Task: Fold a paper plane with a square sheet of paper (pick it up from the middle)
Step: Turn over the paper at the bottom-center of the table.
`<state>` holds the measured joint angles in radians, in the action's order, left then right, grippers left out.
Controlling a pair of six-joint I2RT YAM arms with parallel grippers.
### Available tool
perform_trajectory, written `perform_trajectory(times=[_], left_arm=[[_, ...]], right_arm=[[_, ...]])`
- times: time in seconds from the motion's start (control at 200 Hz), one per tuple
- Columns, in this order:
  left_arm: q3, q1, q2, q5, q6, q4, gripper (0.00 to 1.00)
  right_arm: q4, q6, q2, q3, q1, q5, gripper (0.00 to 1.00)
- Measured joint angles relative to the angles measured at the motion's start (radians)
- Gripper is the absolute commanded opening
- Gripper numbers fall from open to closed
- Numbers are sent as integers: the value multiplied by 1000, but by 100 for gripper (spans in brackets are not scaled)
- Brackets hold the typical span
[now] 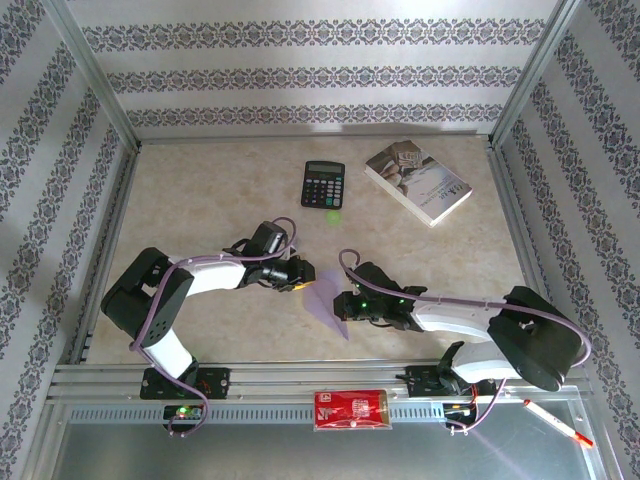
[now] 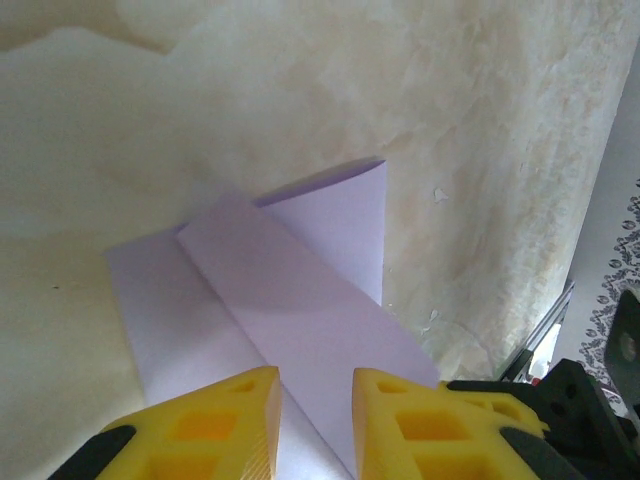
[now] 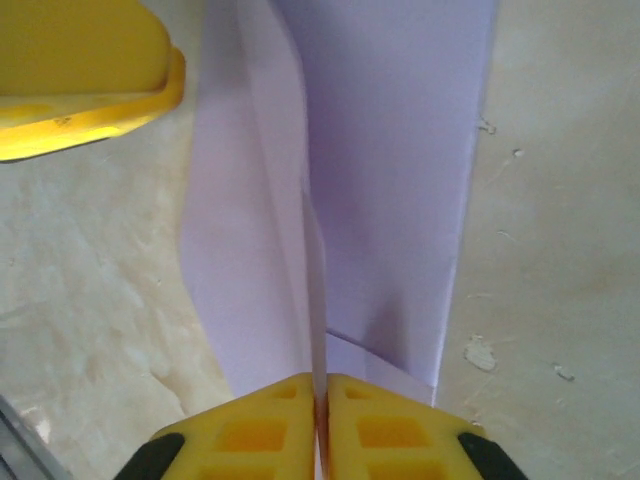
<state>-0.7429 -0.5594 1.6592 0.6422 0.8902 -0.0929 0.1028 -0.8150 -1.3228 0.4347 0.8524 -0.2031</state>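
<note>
The lilac sheet (image 1: 326, 300), part-folded into a long strip with a raised centre crease, sits on the worktop (image 1: 200, 190) between the two arms. The right claw (image 3: 320, 425) is pressed together on that crease, while the left claw (image 2: 312, 425) has its fingers (image 2: 215, 425) slightly apart astride the other end; whether they touch the paper I cannot tell. The sheet looks feather-light, limp, easily creased or torn and likely to slide on the smooth surface, so I judge it best taken at the doubled crease with a light pinch, not by a loose corner.
</note>
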Motion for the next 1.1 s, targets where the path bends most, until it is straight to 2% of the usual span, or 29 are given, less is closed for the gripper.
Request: perform_trajectory(times=[0.19, 0.28, 0.455, 0.585, 0.709, 0.809, 0.949, 1.099], left_arm=[[0, 23, -6, -1, -6, 14, 25], [0, 45, -31, -6, -10, 37, 25], [-2, 105, -144, -42, -21, 91, 25], [-3, 163, -222, -76, -24, 120, 26], [-3, 220, -258, -102, -25, 155, 26], [-3, 266, -274, -121, -29, 185, 27], [-2, 327, -291, -140, -43, 222, 28], [-2, 399, -304, -155, -58, 253, 31]], right_arm=[[-15, 4, 30, 1, -18, 1, 0], [-126, 35, 77, 29, -49, 36, 0], [-509, 179, 172, 264, -71, 294, 0], [-731, 261, 160, 447, -45, 540, 0], [-920, 290, 45, 567, 23, 759, 0], [-1043, 283, -95, 631, 84, 882, 0], [-1149, 244, -266, 697, 177, 954, 0], [-1174, 198, -468, 803, 285, 952, 1]])
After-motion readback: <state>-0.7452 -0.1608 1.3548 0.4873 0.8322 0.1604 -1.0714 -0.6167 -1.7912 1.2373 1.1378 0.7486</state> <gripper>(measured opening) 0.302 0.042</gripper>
